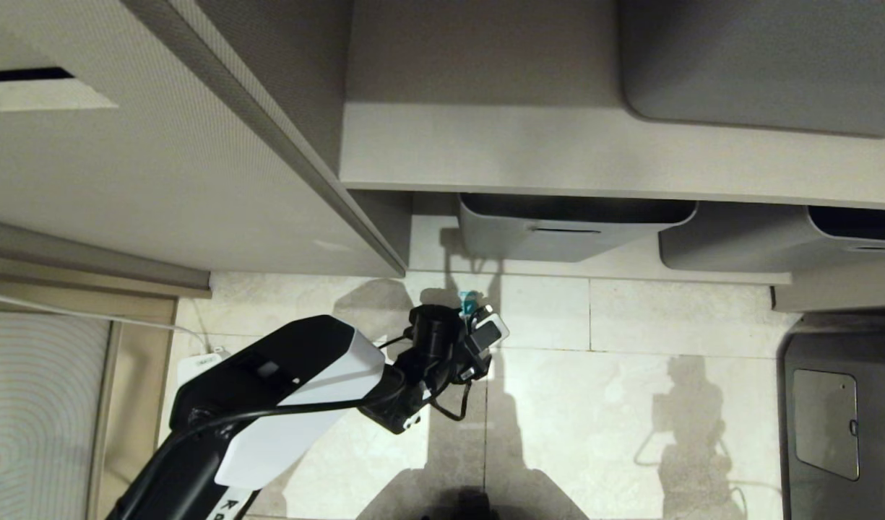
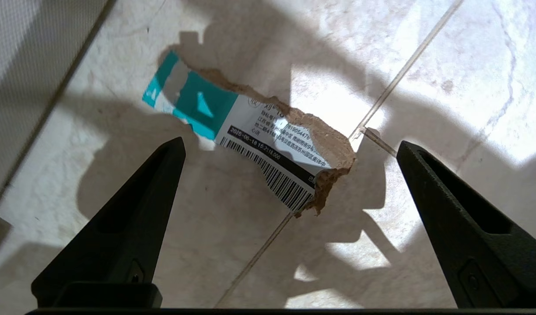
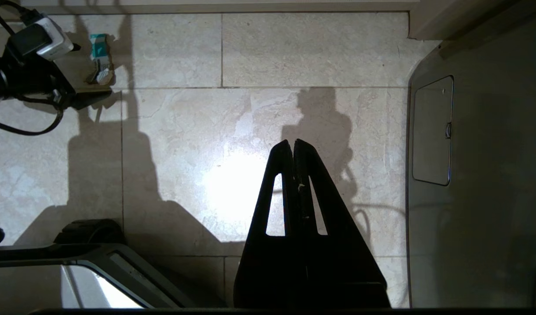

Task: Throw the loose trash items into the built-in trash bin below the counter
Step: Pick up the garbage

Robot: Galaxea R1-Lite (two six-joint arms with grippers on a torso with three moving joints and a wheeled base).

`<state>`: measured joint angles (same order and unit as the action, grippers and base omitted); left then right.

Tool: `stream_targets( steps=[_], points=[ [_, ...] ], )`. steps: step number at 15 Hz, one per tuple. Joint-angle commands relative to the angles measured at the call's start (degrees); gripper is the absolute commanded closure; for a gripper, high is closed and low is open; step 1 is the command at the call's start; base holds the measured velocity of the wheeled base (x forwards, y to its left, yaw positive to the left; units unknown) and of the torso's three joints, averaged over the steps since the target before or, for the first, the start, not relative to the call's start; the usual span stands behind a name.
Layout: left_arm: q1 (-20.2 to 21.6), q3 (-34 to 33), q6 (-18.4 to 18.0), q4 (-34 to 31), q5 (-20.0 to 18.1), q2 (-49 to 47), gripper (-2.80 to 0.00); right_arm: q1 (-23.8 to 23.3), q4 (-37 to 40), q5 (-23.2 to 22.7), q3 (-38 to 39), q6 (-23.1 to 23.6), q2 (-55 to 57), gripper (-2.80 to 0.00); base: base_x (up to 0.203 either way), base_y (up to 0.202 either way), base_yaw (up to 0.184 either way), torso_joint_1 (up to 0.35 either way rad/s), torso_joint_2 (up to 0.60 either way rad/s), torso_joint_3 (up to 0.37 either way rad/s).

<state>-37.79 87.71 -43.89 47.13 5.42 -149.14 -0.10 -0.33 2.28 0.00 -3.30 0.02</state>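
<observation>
The floor [image 1: 630,375] was pale stone tile, with grey tubs [image 1: 558,231] set under a shelf at the far side. A torn teal-and-white cardboard scrap [image 2: 254,144] with a barcode lay flat on the tile across a grout line. The left gripper [image 2: 289,151] hung above it, jaws spread wide and empty, one finger either side of the scrap. The right gripper [image 3: 294,146] was closed, empty, well apart over bare tile.

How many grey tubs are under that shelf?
2: one tub beyond the left tool, another tub to its right, cut off by the picture's edge. More may be hidden.
</observation>
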Motion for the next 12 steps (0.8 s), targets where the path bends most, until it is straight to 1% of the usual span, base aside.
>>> stream_targets(
  steps=[1, 2, 5, 6, 8, 9, 11, 12],
  points=[
    [0.0, -0.2, -1.8, 0.2, 0.1, 0.3, -2.80, 0.0, 0.0, 0.0, 0.1, 0.0, 0.1, 0.00, 0.000, 0.000, 0.000, 0.000, 0.00, 0.000],
    [-0.2, -0.6, -3.1, 0.4, -0.2, 0.3, -2.80, 0.0, 0.0, 0.0, 0.1, 0.0, 0.1, 0.00, 0.000, 0.000, 0.000, 0.000, 0.00, 0.000],
    [-0.6, -0.9, -4.3, 0.4, 0.1, 0.1, -2.80, 0.0, 0.0, 0.0, 0.1, 0.0, 0.1, 0.00, 0.000, 0.000, 0.000, 0.000, 0.00, 0.000],
    [-0.6, -0.8, -6.3, 0.2, 0.3, 0.1, -2.80, 0.0, 0.0, 0.0, 0.1, 0.0, 0.0, 0.00, 0.000, 0.000, 0.000, 0.000, 0.00, 0.000],
    [-0.7, -0.5, -10.7, 0.8, 3.3, 0.2, -2.80, 0.0, 0.0, 0.0, 0.1, 0.0, 0.0, 0.00, 0.000, 0.000, 0.000, 0.000, 0.00, 0.000],
    [-0.7, -0.4, -12.2, 1.7, 4.7, 0.1, -2.80, 0.0, 0.0, 0.0, 0.1, 0.0, 0.0, 0.00, 0.000, 0.000, 0.000, 0.000, 0.00, 0.000],
    [-0.7, -0.8, -13.2, 1.8, 5.2, 0.0, -2.80, 0.0, 0.0, 0.0, 0.1, 0.0, 0.1, 0.00, 0.000, 0.000, 0.000, 0.000, 0.00, 0.000],
    [-0.9, -0.9, -14.0, 1.5, 6.4, 0.2, -2.80, 0.0, 0.0, 0.0, 0.1, 0.0, 0.0, 0.00, 0.000, 0.000, 0.000, 0.000, 0.00, 0.000]
  ],
)
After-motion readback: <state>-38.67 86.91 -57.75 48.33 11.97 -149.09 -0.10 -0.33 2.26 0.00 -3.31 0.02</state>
